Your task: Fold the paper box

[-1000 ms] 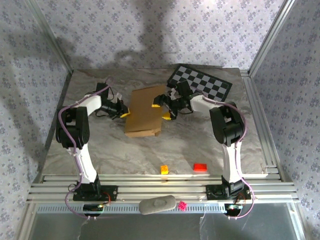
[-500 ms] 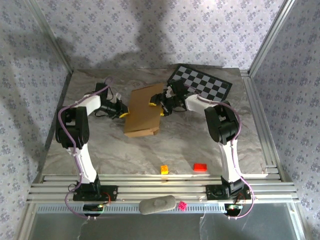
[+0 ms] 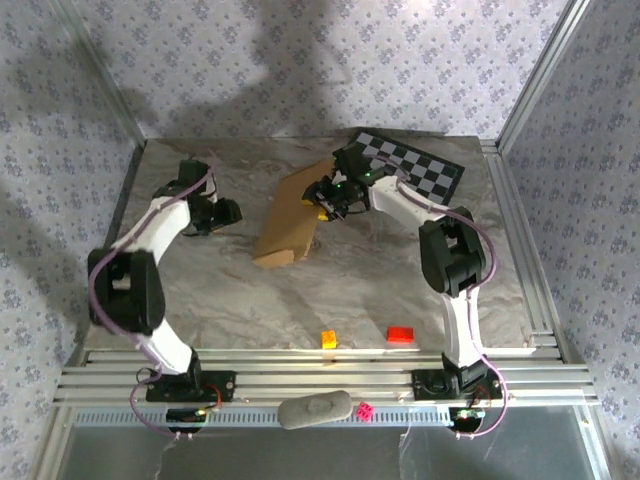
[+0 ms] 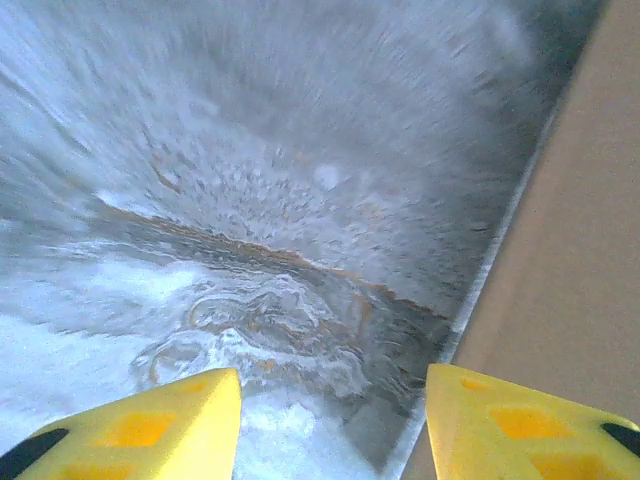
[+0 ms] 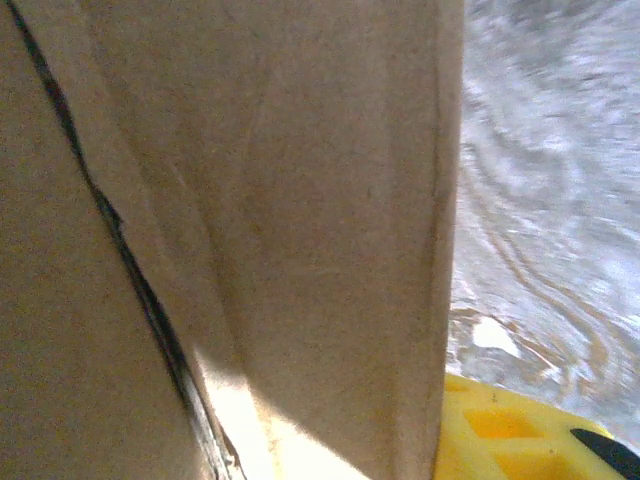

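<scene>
The paper box [image 3: 288, 218] is a brown cardboard piece lying at an angle in the middle of the table, its right side raised. My right gripper [image 3: 319, 199] reaches over its upper right edge and is partly closed around it. In the right wrist view the cardboard [image 5: 250, 230] fills the space between the jaws, with one yellow finger [image 5: 515, 430] pressed against its edge and the other hidden behind it. My left gripper [image 3: 230, 212] hangs to the left of the box, apart from it. Its yellow fingers [image 4: 160, 425] stand open over bare table, with the box edge [image 4: 590, 250] at the right.
A black-and-white checkered board [image 3: 415, 170] lies at the back right, partly under the right arm. A yellow block [image 3: 328, 339] and a red block [image 3: 400, 334] sit near the front edge. A grey object [image 3: 315, 409] rests on the front rails.
The left gripper let go, opened and drew back to the left. The right gripper rose a little at the box's edge and partly closed. The box now sits tilted and looks narrower.
</scene>
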